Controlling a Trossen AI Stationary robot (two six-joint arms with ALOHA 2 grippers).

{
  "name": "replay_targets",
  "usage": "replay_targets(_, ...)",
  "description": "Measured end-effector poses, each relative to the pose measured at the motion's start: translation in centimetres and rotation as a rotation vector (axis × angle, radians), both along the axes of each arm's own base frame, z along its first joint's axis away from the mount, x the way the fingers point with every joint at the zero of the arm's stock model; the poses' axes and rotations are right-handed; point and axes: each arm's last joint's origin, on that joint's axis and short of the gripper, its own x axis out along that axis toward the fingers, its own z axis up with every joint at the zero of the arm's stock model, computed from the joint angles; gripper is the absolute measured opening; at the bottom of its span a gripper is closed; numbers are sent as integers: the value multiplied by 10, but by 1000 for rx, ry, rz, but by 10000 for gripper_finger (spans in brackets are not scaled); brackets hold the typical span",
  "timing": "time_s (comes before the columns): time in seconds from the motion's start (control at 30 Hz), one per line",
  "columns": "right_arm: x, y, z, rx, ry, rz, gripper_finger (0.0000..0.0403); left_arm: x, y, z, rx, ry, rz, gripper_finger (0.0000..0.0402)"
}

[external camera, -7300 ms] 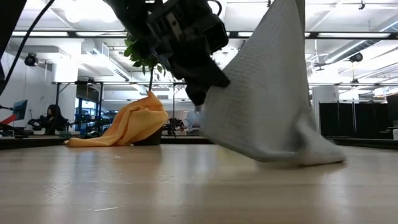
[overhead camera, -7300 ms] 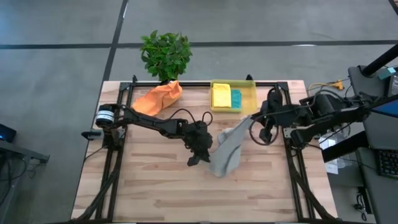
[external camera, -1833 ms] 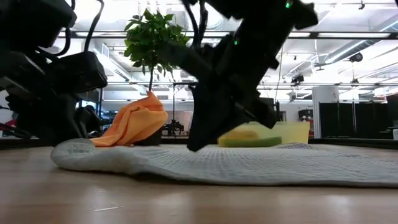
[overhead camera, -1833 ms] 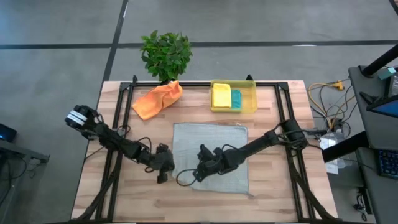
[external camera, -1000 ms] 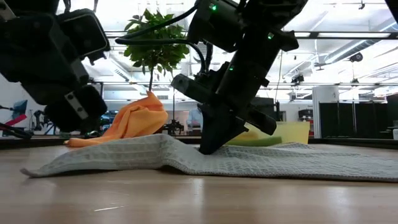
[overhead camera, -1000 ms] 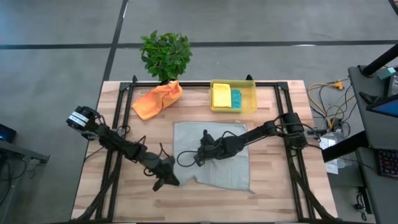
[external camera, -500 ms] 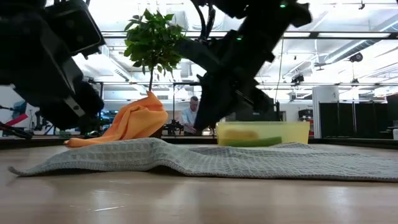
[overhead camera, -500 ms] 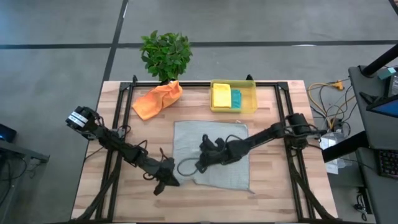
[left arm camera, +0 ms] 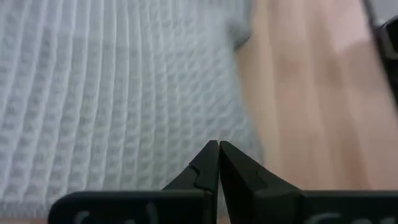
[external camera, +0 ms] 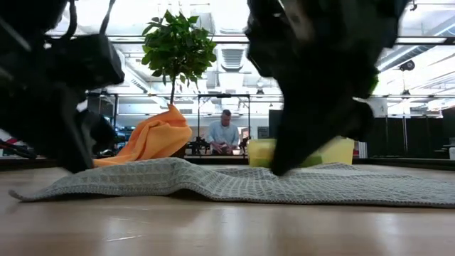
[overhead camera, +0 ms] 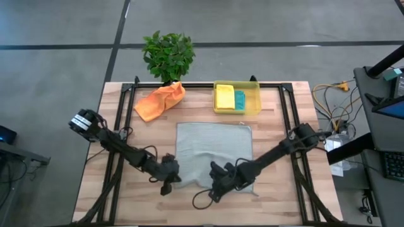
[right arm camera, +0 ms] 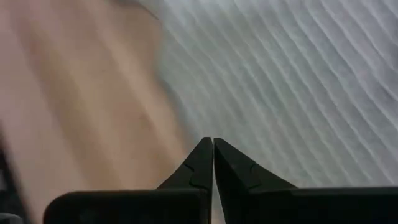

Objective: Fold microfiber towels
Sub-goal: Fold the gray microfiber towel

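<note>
- A light grey towel (overhead camera: pixel 213 154) lies spread flat on the middle of the wooden worktop (overhead camera: pixel 284 202), with a low ripple along its near edge.
- The left tool (overhead camera: pixel 168 180) sits low at the towel's near left corner, its two dark fingers pressed together; whether they pinch any cloth cannot be told.
- The right tool (overhead camera: pixel 218 187) is down at the towel's near edge, just beside the left one, fingers likewise closed tip to tip over the cloth's border.
- An orange towel (overhead camera: pixel 159 101) lies crumpled at the far left of the worktop, touching the base of a potted plant (overhead camera: pixel 168 55).
- A translucent yellow bin (overhead camera: pixel 255 94) stands at the far edge, well apart from the grey towel, holding a folded yellow towel (overhead camera: pixel 225 98) and a folded teal towel (overhead camera: pixel 240 99) side by side.
- From the low view both dark arms loom large, blocking much of the bin and the room.
- A person (external camera: pixel 225 135) stands far behind the worktop.
</note>
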Motion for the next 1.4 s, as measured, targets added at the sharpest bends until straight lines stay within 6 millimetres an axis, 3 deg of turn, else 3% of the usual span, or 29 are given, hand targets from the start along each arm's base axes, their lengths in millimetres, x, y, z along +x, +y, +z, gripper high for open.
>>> replay_targets(0.23,-14,-3,-11,39,116,-39,8,1,-3,-12,-12,54,-22,0)
replay_targets(0.47,-25,5,4,43,129,3,8,-8,0,-3,-9,105,-33,0)
replay_targets(0.57,-35,14,23,25,75,52,8,-16,1,5,0,122,-46,0)
replay_targets(0.83,-81,57,59,-81,-90,178,8,-34,-9,48,-2,-68,-213,0)
replay_targets(1.07,-113,82,52,-3,-25,148,8,-54,-17,71,-81,-122,-303,0)
replay_targets(1.23,-129,86,50,-96,-1,206,8,-46,-19,79,-274,-158,-143,0)
replay_targets(1.4,-137,93,55,-172,-94,250,9,-33,-14,81,-286,-190,-92,0)
